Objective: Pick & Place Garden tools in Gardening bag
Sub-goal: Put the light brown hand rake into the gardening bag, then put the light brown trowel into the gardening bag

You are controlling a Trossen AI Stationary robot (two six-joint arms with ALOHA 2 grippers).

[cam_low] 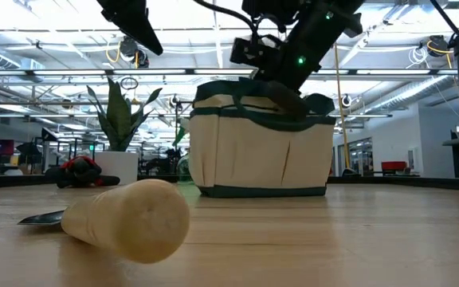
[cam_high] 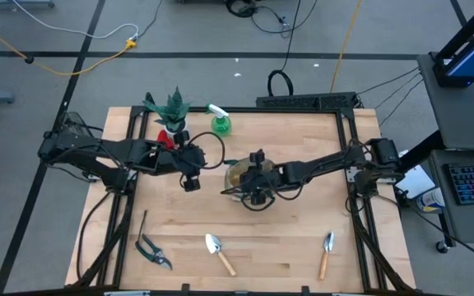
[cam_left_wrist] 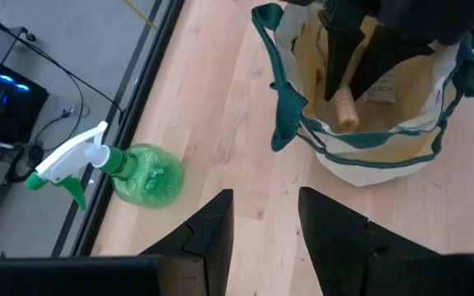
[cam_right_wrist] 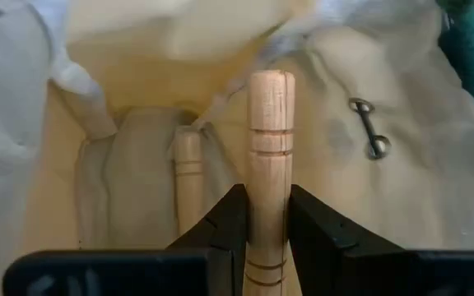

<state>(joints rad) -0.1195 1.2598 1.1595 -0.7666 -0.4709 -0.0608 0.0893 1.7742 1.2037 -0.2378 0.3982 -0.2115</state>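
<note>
in the high view the right gripper [cam_high: 256, 182] hung over the gardening bag [cam_high: 239, 174] at the frame's centre, while the left gripper [cam_high: 190, 182] waited just left of it above bare table [cam_high: 286, 247]. the green spray bottle [cam_high: 220, 122] stood at upper centre beside the potted plant [cam_high: 171, 111] and a red item [cam_high: 165, 138]; along the lower edge lay dark pruning shears [cam_high: 152, 251] at lower left, one trowel [cam_high: 220, 253] at lower middle and a second trowel [cam_high: 326, 252] at lower right. in the low view the bag [cam_low: 260, 147] stood at centre with the right arm reaching into its top, and a trowel's wooden handle [cam_low: 127, 219] filled the lower left. in the left wrist view its empty jaws stood apart at the bottom edge, the bottle [cam_left_wrist: 105, 167] at left, the bag [cam_left_wrist: 369, 107] at upper right. in the right wrist view the jaws were narrowed onto a wooden tool handle [cam_right_wrist: 269, 173] at centre, inside the bag, with another wooden handle [cam_right_wrist: 188, 185] just left.
</note>
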